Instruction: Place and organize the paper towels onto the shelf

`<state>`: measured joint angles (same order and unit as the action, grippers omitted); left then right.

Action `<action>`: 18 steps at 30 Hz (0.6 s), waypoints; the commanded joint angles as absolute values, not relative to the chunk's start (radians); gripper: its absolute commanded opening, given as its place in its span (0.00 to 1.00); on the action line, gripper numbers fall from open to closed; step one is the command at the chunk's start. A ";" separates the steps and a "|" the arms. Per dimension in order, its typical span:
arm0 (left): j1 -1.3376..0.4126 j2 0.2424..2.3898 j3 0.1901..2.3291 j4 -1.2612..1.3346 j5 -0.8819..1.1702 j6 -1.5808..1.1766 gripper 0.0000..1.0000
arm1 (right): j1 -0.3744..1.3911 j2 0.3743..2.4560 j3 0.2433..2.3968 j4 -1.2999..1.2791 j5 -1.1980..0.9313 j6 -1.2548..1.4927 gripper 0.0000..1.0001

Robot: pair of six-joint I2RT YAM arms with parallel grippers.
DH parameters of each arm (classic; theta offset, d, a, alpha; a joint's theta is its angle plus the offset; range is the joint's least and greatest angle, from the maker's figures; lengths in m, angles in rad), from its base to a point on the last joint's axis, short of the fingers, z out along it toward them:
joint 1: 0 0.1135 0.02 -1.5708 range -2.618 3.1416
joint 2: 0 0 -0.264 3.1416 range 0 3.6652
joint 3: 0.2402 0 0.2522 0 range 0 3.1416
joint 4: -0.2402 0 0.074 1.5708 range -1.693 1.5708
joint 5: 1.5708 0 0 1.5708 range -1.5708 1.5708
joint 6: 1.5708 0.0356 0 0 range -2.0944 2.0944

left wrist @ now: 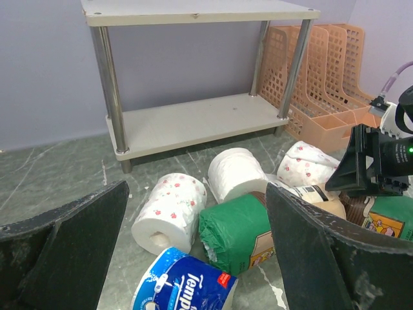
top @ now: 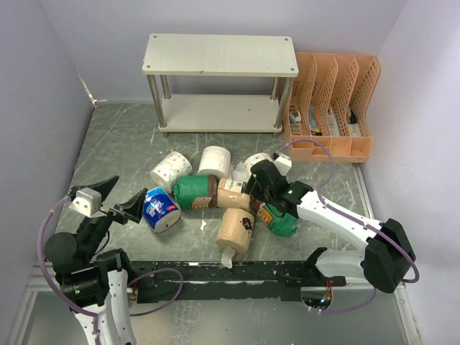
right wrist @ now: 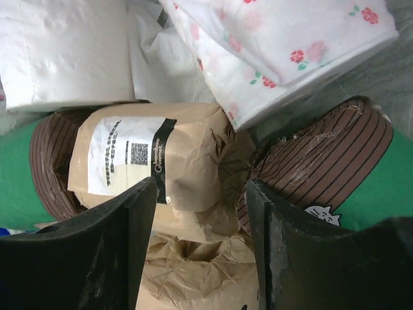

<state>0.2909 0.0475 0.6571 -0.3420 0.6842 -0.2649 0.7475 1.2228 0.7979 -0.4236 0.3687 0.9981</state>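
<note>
Top view: shelf (top: 219, 56) stands at far centre, long axis L-R, open front facing the arms. Orange file organizer (top: 334, 104) sits just right of it. Rolls bunch mid-table (top: 122, 136), well apart from shelf's near edge. Patterned roll (top: 169, 169) lies on its side, core end twd near-left. Plain white roll (top: 214, 161) is just right of it, second patterned roll (top: 255, 162) further right. Green roll (top: 192, 192) lies w/ long axis L-R, its right end touching labelled tan roll (top: 233, 194). Blue-white roll (top: 161, 209) sits tilted at near left. Near tan roll (top: 236, 230) points near-far, loose paper tail at near end. Second green roll (top: 282, 221) is partly under right arm. Left gripper (top: 123, 195) hovers just left of blue-white roll, jaws wide, holding nothing. Right gripper (top: 253, 181) is over labelled tan roll. Left wrist view: blue-white wrap reads "Tempo"; patterned roll's core hole faces cam; rolls lie well short of shelf legs. Right wrist view: jaws part-open, straddling tan wrap; can't tell if pads touch it. Label shows QR code and sideways text that looks like "bamboo". Red-rose print sits above it, brown-striped wrap end at right.
</note>
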 commanded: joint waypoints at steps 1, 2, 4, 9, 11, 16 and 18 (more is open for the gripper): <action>0.286 0.035 0.673 -0.342 0.666 -0.256 0.99 | 0.748 1.226 0.780 -0.421 0.454 1.056 0.58; 0.285 0.035 0.672 -0.341 0.668 -0.257 0.99 | 0.747 1.223 0.772 -0.396 0.454 1.055 0.58; 0.286 0.035 0.672 -0.341 0.670 -0.257 0.99 | 0.748 1.225 0.757 -0.353 0.448 1.053 0.59; 0.286 0.034 0.675 -0.344 0.666 -0.256 0.99 | 0.747 1.286 0.762 -0.322 0.419 1.062 0.59; 0.285 0.036 0.675 -0.345 0.666 -0.257 0.99 | 0.747 1.302 0.760 -0.312 0.410 1.069 0.59; 0.285 0.036 0.675 -0.344 0.669 -0.255 0.99 | 0.747 1.301 0.708 -0.232 0.376 1.081 0.58; 0.286 0.037 0.673 -0.342 0.669 -0.257 0.99 | 0.747 1.306 0.699 -0.213 0.367 1.085 0.51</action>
